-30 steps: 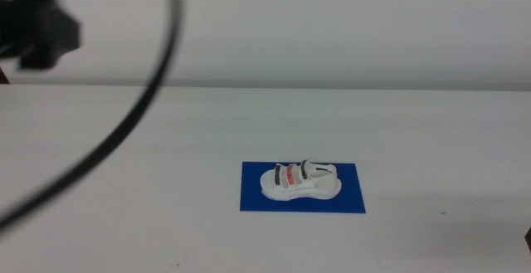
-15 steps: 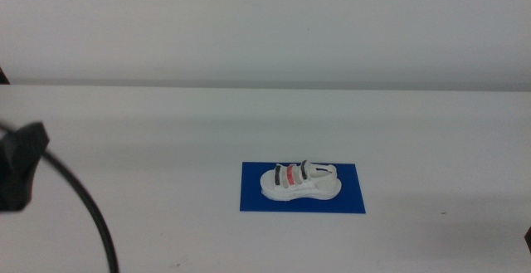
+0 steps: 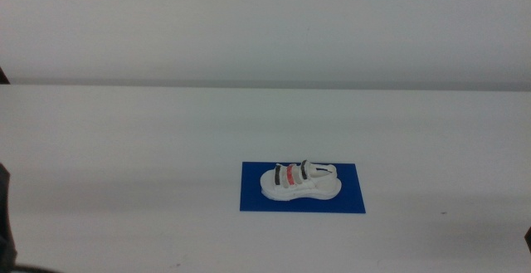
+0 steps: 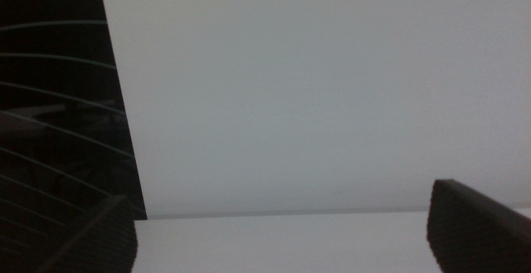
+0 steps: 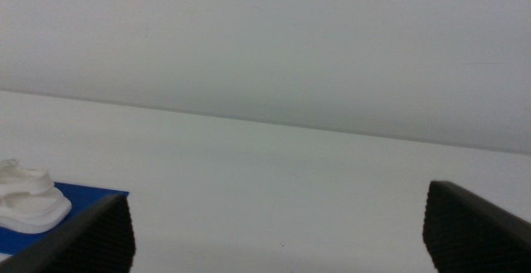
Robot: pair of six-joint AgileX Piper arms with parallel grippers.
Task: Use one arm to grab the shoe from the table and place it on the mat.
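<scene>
The white sandal (image 3: 299, 182), with two dark straps and a red middle one, lies flat on the blue mat (image 3: 348, 198) on the white table (image 3: 149, 140), right of centre in the middle view. No gripper touches it. The left arm shows only as a dark sliver at the bottom left edge of the middle view. Its gripper (image 4: 282, 231) is open and empty, facing the wall. The right gripper (image 5: 278, 227) is open and empty, well above the table. In the right wrist view the sandal's end (image 5: 29, 202) and a mat corner (image 5: 91, 200) show beyond one jaw.
A plain white wall (image 3: 265, 24) stands behind the table. A dark area with thin curved lines (image 4: 58, 115) shows beside the wall in the left wrist view.
The left arm and its black cable have drawn back down and out of the middle view to the left. The sandal and mat have not moved.
</scene>
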